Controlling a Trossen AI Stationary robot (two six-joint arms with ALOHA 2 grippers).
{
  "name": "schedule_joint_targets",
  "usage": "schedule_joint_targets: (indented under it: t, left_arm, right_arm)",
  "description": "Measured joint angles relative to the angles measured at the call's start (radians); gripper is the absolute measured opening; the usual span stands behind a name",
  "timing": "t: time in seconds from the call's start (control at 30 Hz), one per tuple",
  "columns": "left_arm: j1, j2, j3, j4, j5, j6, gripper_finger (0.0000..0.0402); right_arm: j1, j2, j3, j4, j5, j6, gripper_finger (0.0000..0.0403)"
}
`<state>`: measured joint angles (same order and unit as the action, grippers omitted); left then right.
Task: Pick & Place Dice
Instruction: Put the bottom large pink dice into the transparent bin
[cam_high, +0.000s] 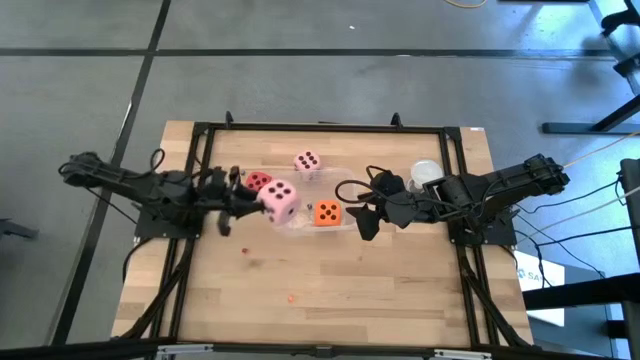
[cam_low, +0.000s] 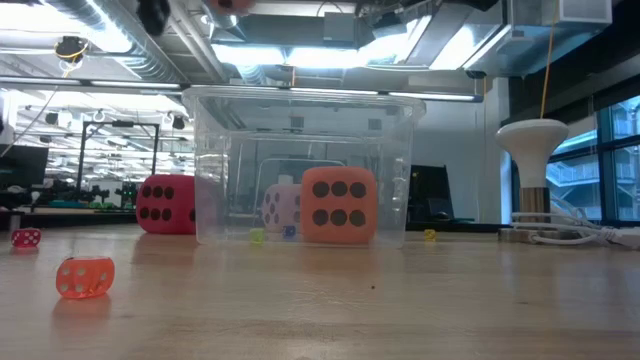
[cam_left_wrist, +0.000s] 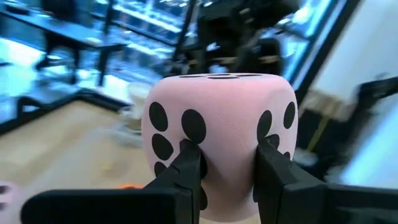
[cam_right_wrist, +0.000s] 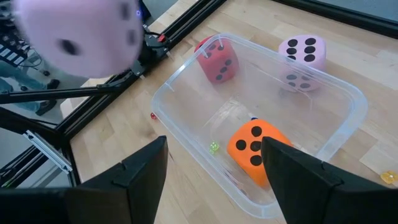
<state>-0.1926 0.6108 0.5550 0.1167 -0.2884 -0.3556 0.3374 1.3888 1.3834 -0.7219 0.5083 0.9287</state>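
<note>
My left gripper (cam_high: 258, 200) is shut on a pale pink die (cam_left_wrist: 217, 118) and holds it in the air over the left end of a clear plastic tub (cam_right_wrist: 186, 78). An orange die (cam_right_wrist: 255, 146) lies on the tub's floor. A red die (cam_right_wrist: 216, 59) and a second pink die (cam_right_wrist: 301, 56) stand on the table just outside the tub, the red one by its left end and the pink one by its far wall. My right gripper (cam_right_wrist: 214, 180) hovers open above the tub's right end, with nothing between its fingers. My left gripper pinches the pink die between its two fingers (cam_left_wrist: 186, 163), which press into two adjacent pip faces (cam_left_wrist: 205, 146) near the die's lower half. The fingers come at it level, from the table's left. The die is lifted clear of table and tub and sits upright.
A small translucent orange die (cam_low: 85, 277) and a tiny red one (cam_low: 25, 238) lie on the wood near the front. Small green and blue bits lie in the tub. A white mushroom-shaped stand (cam_low: 532, 150) is at the right. Black frame rails (cam_high: 200, 160) border the table.
</note>
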Motion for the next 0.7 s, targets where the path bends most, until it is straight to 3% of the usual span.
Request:
schedule_joint_targets:
  t: [0.23, 0.4, 0.57, 0.7]
  left_arm:
    - [0.18, 0.144, 0.124, -0.064, 0.117, 0.07, 0.0074]
    - [0.295, 0.26, 0.246, -0.294, 0.224, 0.105, 0.0074]
    - [0.364, 0.367, 0.349, -0.496, 0.236, 0.154, 0.007]
    - [0.379, 0.45, 0.405, -0.565, 0.268, 0.217, 0.0065]
  right_arm:
    - [0.0, 0.0, 0.0, 0.0, 0.0, 0.002, 0.0258]
    - [0.0, 0.0, 0.0, 0.0, 0.0, 0.005, 0.0258]
    - [0.0, 0.0, 0.0, 0.0, 0.0, 0.006, 0.0258]
    - [0.0, 0.0, 0.0, 0.0, 0.0, 0.005, 0.0258]
